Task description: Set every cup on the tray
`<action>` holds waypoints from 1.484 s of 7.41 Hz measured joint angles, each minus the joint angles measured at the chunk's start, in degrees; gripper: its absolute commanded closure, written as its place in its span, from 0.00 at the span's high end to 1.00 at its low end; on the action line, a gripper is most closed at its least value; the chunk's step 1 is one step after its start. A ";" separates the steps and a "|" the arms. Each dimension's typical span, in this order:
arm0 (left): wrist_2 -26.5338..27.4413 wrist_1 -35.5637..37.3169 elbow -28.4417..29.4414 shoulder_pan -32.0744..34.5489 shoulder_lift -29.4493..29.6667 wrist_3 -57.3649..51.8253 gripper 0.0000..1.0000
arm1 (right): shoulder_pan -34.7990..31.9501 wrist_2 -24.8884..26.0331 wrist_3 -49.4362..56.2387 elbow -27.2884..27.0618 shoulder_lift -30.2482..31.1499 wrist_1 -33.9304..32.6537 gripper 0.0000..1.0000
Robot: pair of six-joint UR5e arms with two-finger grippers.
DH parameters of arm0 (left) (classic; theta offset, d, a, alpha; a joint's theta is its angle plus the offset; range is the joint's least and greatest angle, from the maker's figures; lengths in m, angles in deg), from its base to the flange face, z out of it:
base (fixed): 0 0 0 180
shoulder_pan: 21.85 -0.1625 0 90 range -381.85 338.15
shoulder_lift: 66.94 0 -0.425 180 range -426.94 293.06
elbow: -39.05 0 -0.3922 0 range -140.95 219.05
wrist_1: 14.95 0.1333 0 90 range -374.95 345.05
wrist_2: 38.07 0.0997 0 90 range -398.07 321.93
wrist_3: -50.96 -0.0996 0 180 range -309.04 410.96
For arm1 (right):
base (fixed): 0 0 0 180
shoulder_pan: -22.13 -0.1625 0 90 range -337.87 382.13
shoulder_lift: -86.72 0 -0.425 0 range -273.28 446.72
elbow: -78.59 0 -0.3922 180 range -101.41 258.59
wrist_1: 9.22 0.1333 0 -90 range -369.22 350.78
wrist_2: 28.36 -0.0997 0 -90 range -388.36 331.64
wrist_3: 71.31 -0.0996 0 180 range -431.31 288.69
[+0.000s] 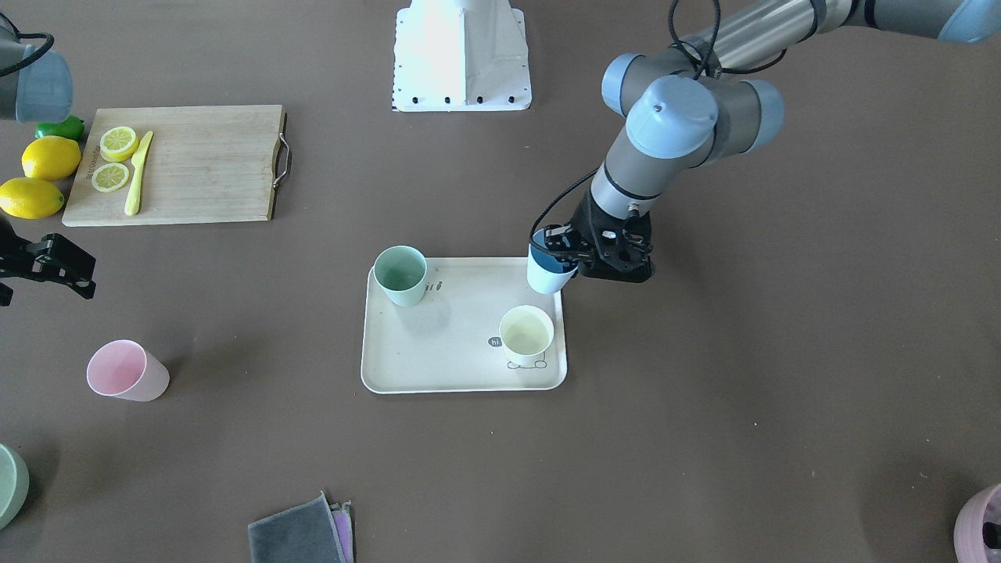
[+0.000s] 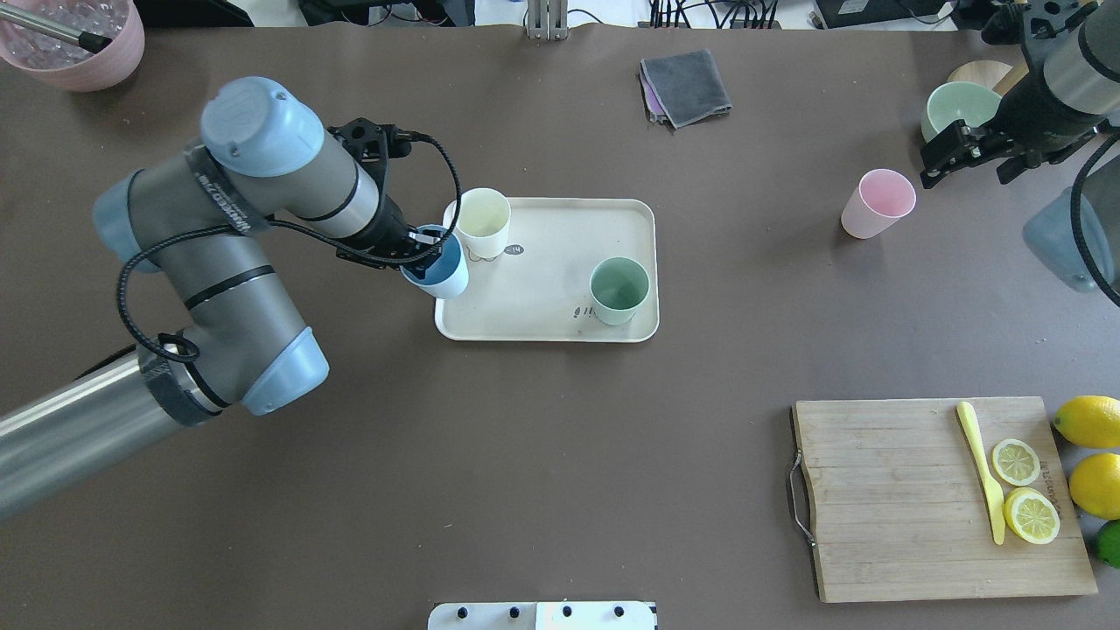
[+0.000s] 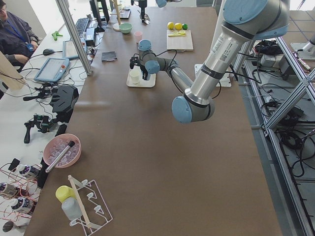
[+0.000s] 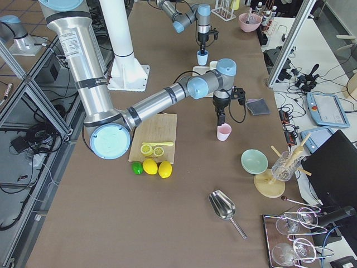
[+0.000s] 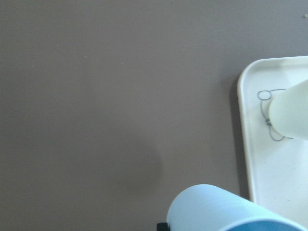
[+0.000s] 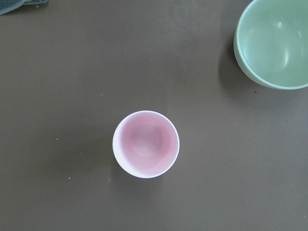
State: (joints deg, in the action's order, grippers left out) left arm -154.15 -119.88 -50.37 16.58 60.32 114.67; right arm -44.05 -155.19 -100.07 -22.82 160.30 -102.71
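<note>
Near right on the counter (image 2: 560,455), a wooden cutting board (image 2: 892,507) bears two lemon slices (image 2: 1015,461) and a yellow knife (image 2: 982,472); whole lemons (image 2: 1088,421) sit beside it. Far, a grey cloth (image 2: 687,86).

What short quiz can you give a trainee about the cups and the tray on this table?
1. True or false: the pink tapered cup stands on the flat cream rectangular tray.
2. Which cup do the left arm's fingers hold? A. mint green cup B. light blue tapered cup C. cream-yellow cup
3. Fill in: ___ cups stand on the tray, held by nothing.

Key
1. False; it stands on the brown table, away from the tray.
2. B
3. Two: the mint green cup and the cream-yellow cup.
</note>
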 measured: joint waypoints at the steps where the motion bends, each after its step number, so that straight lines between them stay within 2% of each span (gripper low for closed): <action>1: 1.86 -0.15 2.20 -1.30 2.00 0.89 0.13 | -0.61 -0.06 1.34 0.96 0.00 -0.02 1.00; 2: 2.67 -0.27 3.25 -1.84 2.85 1.12 0.97 | -0.98 -0.12 2.03 1.63 -0.03 -0.03 1.00; 5: 2.95 -0.27 2.94 -1.55 3.31 0.65 0.98 | -1.17 0.04 2.44 3.90 -0.52 0.34 1.00; 6: 1.47 0.63 1.55 0.30 3.26 0.30 0.98 | -1.08 0.08 2.38 5.22 -0.78 1.37 1.00; 7: -2.25 3.78 -1.02 4.14 2.99 -1.72 0.98 | -0.83 0.11 2.17 7.41 -1.18 3.56 1.00; 9: -9.45 15.43 -8.64 14.96 -0.53 -15.25 0.98 | -0.22 0.18 1.59 12.40 -2.64 8.25 0.98; 11: -12.09 20.13 -11.06 24.07 -7.46 -32.82 0.98 | 1.21 0.77 -0.02 14.96 -4.45 9.57 0.97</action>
State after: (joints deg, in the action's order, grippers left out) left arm -166.23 -99.74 -61.42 40.65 52.87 81.85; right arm -42.84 -154.42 -100.09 -7.87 155.85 -93.14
